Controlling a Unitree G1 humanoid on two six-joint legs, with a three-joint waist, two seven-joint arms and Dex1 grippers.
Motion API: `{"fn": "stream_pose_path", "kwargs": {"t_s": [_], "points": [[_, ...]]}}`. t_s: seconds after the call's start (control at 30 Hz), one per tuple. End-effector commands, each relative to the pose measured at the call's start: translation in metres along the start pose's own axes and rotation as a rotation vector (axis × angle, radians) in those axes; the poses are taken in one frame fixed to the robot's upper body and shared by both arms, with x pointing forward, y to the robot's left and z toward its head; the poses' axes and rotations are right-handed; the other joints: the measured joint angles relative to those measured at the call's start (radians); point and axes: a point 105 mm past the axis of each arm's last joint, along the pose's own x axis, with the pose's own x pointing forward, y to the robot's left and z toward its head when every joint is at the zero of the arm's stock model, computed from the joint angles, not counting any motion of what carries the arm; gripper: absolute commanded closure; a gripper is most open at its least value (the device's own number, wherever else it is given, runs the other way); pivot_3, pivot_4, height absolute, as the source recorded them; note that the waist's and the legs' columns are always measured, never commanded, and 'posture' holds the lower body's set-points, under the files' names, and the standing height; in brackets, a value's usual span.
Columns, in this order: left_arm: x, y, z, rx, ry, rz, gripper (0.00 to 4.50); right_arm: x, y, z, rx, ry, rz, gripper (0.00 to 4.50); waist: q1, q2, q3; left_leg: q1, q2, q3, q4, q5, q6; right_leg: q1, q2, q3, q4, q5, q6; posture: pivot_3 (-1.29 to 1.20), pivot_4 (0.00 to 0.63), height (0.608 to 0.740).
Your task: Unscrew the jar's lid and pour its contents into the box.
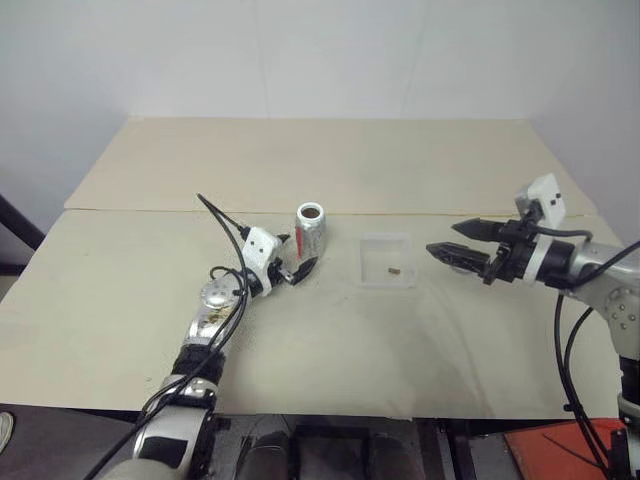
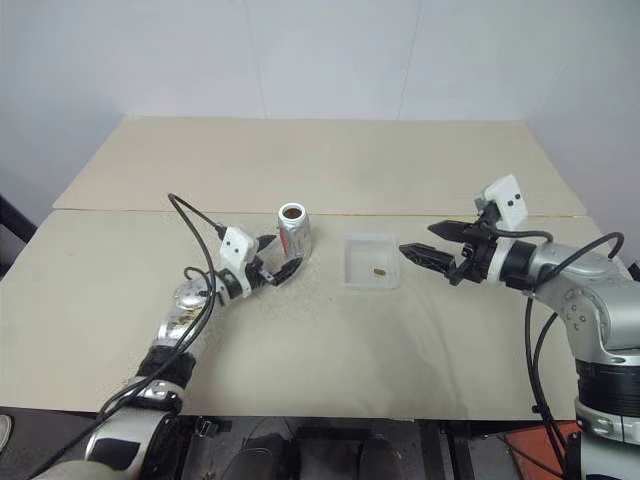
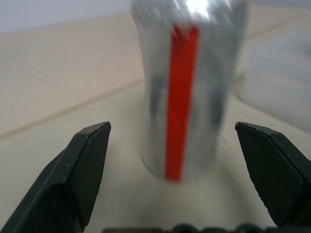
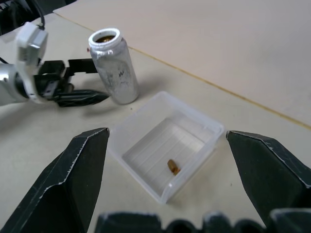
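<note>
Jar (image 1: 311, 229) upright, uncapped, mid-tabletop (image 1: 300, 160); box (image 1: 387, 261) beside it, far from edges. Left gripper (image 1: 298, 268) and right gripper (image 1: 455, 241) both wide open, empty.

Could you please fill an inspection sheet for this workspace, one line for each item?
Surface: beige table, a seam across it.
Job's things: jar upright, uncapped, brownish contents inside; clear box beside it holds one brown bit.
Clutter: nothing seen.
Grippers: left gripper open, level, just short of the jar; right gripper open, empty, beside the box.
Cables: black, along both arms.
Surroundings: plain white wall.
</note>
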Motion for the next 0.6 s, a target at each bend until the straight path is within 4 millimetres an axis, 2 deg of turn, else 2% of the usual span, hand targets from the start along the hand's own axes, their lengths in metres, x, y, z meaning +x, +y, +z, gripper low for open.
{"fn": "stream_pose_path", "kwargs": {"t_s": [0.03,0.17,0.27,0.33,0.5,0.6], "points": [[-0.015,0.000,0.025,0.052,-0.058,-0.044,0.04,-0.013,0.003,0.016,-0.062,-0.049,-0.010,0.00,0.000,0.000,0.000,0.000,0.000,0.000,0.000,0.000,0.000,0.000,0.000,0.000,0.000,0.000,0.000,0.00,0.150,0.740],[-0.042,0.003,0.042,0.120,-0.072,-0.097,0.04,-0.020,0.007,0.012,-0.071,-0.041,0.015,0.00,0.000,0.000,0.000,0.001,0.001,0.000,0.000,0.000,0.000,0.000,0.000,0.001,0.000,0.000,0.000,0.00,0.150,0.740],[-0.068,0.006,0.057,0.175,-0.044,-0.209,0.04,-0.025,0.010,0.011,-0.089,-0.048,0.041,0.00,-0.003,0.000,0.000,0.001,0.001,0.000,-0.001,-0.001,0.001,0.001,0.000,0.001,0.000,0.000,0.000,0.00,0.150,0.740],[-0.079,0.008,0.070,0.187,-0.054,-0.254,0.04,-0.028,0.010,0.012,-0.097,-0.054,0.050,0.00,-0.004,0.001,-0.001,0.002,0.001,0.000,-0.001,-0.003,0.005,0.001,0.000,0.001,0.000,0.000,0.000,0.00,0.150,0.740],[-0.095,0.017,0.107,0.202,-0.113,-0.328,0.04,-0.032,0.008,0.009,-0.133,-0.027,0.058,0.00,-0.001,0.001,0.000,0.012,0.002,0.000,-0.001,-0.006,0.010,0.013,0.000,-0.001,-0.004,0.000,0.000,0.00,0.150,0.740],[-0.102,0.016,0.119,0.213,-0.119,-0.387,0.04,-0.033,0.007,0.010,-0.151,-0.017,0.073,0.00,-0.003,0.001,0.000,0.012,0.002,0.000,-0.001,-0.006,0.010,0.014,0.000,-0.001,-0.010,0.000,0.000,0.00,0.150,0.740]]}}
